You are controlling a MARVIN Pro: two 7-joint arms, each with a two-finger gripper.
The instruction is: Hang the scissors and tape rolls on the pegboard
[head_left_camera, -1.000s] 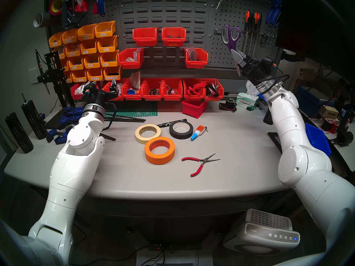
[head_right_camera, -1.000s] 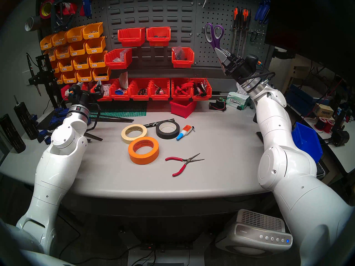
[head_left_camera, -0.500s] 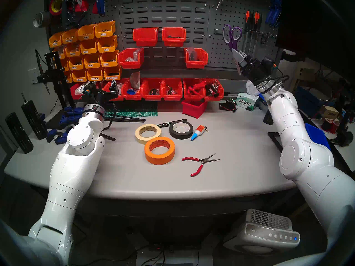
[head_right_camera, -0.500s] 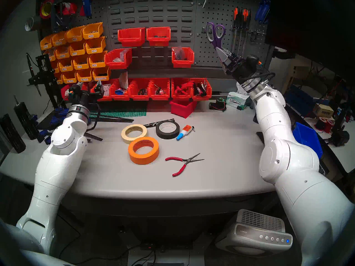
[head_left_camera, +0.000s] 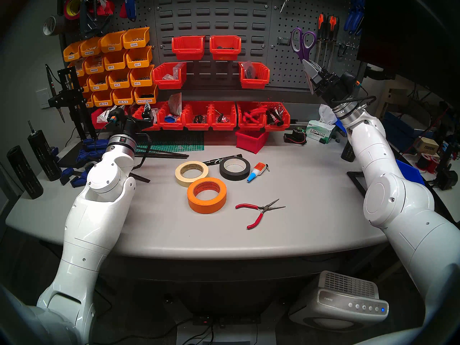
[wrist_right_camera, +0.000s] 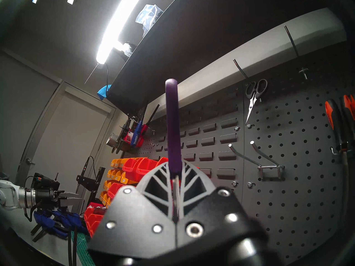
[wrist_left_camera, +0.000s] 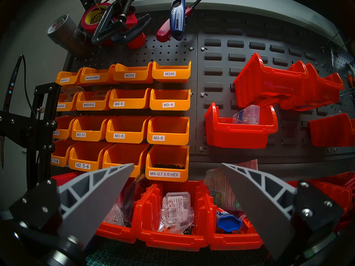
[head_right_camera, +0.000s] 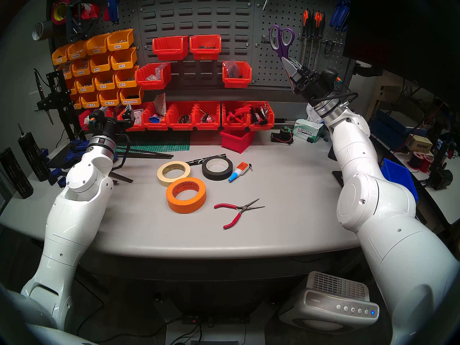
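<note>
Your right gripper (head_left_camera: 308,67) has its fingers clamped on the blades of the scissors (head_left_camera: 302,44), handles up in front of the pegboard (head_left_camera: 286,63), short of a double hook (wrist_right_camera: 269,164), while your left gripper (wrist_left_camera: 177,183) idles, fingers wide, and the tape rolls (head_left_camera: 207,195) lie on the counter (head_left_camera: 298,225).

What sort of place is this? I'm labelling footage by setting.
Likely a workshop bench: a pegboard hung with tools, labelled orange parts bins and a green cutting mat.
</note>
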